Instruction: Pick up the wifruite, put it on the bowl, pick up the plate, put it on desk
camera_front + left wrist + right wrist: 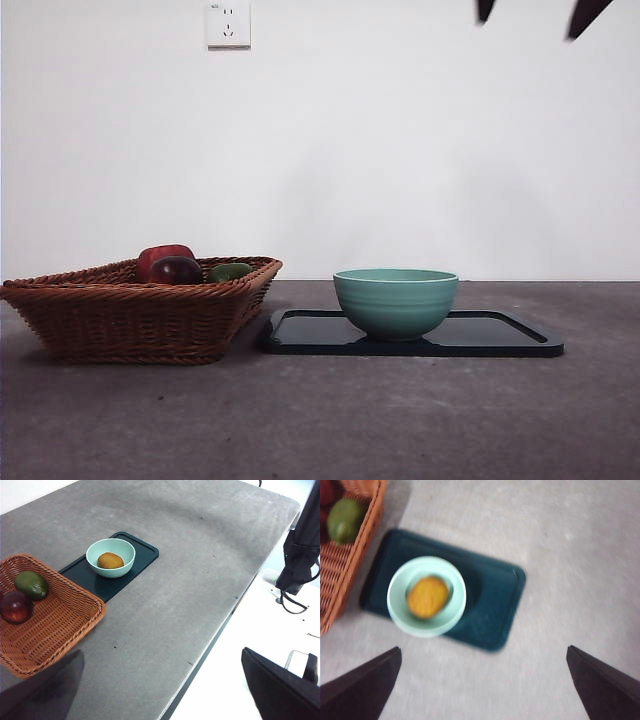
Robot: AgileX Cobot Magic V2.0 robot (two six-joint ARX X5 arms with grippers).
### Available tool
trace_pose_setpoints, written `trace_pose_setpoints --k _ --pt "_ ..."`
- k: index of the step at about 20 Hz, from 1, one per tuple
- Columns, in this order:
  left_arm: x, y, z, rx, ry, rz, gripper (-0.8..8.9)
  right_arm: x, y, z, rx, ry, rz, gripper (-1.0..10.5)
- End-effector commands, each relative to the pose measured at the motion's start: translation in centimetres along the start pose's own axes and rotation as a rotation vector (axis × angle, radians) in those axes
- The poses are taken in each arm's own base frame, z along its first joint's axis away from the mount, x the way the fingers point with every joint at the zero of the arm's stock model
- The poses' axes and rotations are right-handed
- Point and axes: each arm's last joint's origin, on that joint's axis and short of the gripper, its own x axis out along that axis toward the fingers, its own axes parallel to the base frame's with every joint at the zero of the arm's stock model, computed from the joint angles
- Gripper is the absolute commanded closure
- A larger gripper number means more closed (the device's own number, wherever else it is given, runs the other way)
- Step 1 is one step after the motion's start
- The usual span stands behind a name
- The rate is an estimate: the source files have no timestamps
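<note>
While both my arms hang high above the desk point(320, 420), my right end effector point(480, 680) is spread wide and empty over the tray point(495, 610), and my left end effector point(160, 690) is likewise released, farther back. Nearest in the front view stand the wicker basket point(130, 320) and the bowl point(395, 300) on the dark tray; only the wrist views show the wifruite point(110, 560) lying inside the bowl. Green fruit point(31, 585) and dark red fruit point(15, 606) sit in the basket. Behind, a wall socket point(228, 23) bears no readable writing.
</note>
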Motion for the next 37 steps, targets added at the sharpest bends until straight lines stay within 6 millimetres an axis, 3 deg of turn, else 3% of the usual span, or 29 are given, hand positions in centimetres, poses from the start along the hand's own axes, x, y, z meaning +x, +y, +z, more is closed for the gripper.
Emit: trace_pose_setpoints --k 1,4,8,14,18,24,34,37 --pt "-0.2 0.0 0.2 0.005 -0.016 -0.005 3.13 -3.1 0.0 -3.7 -0.014 0.026 0.002 3.5" --pt "-0.2 0.0 0.2 0.005 -0.016 -0.005 3.13 -6.1 -0.1 -8.5 -0.026 -0.023 0.014 3.5" --pt "-0.2 0.0 0.2 0.005 -0.016 -0.005 3.13 -8.4 -0.3 -14.4 -0.040 -0.086 0.052 3.5" --pt "-0.2 0.0 0.2 0.005 -0.016 -0.005 3.13 -9.3 -0.8 -22.0 -0.055 -0.159 0.183 3.5" --pt "-0.2 0.0 0.2 0.004 -0.016 -0.005 3.13 -10.2 -1.2 -26.0 -0.074 -0.263 0.205 3.5" --pt "-0.2 0.0 0.2 0.001 -0.016 -0.005 3.13 -11.6 -1.4 -28.8 -0.083 -0.374 0.243 3.5" --pt "-0.2 0.0 0.2 0.000 -0.016 -0.005 3.14 -11.6 -1.3 -28.8 -0.085 -0.372 0.270 3.5" --pt "-0.2 0.0 0.6 -0.085 -0.045 -0.008 3.14 -11.6 -1.3 -28.8 -0.085 -0.372 0.270 3.5"
